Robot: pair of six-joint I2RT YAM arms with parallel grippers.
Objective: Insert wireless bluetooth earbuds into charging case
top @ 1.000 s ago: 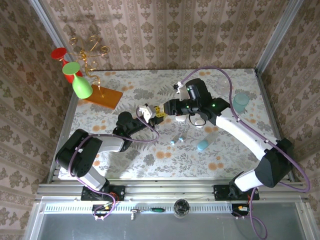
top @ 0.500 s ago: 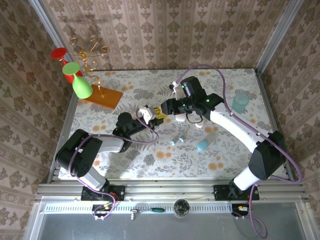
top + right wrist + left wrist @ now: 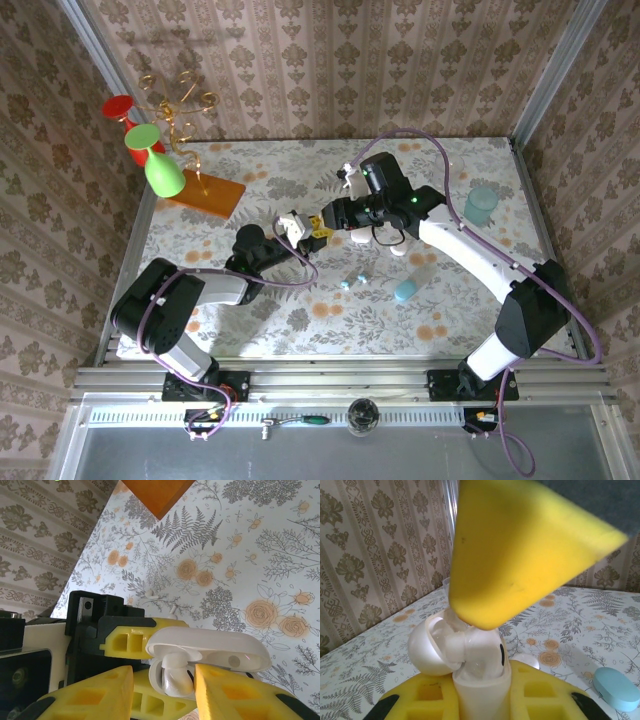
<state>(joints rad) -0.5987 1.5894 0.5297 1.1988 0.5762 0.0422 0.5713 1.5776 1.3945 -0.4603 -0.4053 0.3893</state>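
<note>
Across the middle of the top view, the flowered worktop [image 3: 250, 310] carries both arms, which meet just left of centre. At the bottom centre of the left wrist view, the left tool [image 3: 480, 696] is clenched on the charging case [image 3: 481, 677], holding its body upright between yellow pads with the lid [image 3: 427, 650] swung open to the left.

At the bottom of the right wrist view, the right tool [image 3: 164, 675] straddles the case just under the opened lid. Its jaws stand apart, and I cannot tell whether they pinch the case or merely flank it.

The case looks like glossy hard plastic: light, stiff and slippery, so a grip low on the flat sides of the body suits it, leaving the hinge and lid free.

Right of and below the tools in the top view, the two earbuds [image 3: 345, 284] [image 3: 362, 276] lie on the worktop close together, just left of a light-blue capsule [image 3: 412, 283]. They are tiny, very light and rounded, likely to squirt out of a hard pinch. The likeliest hold is a gentle one across the whitish body, keeping the teal tip clear and pointing into its socket.
</note>
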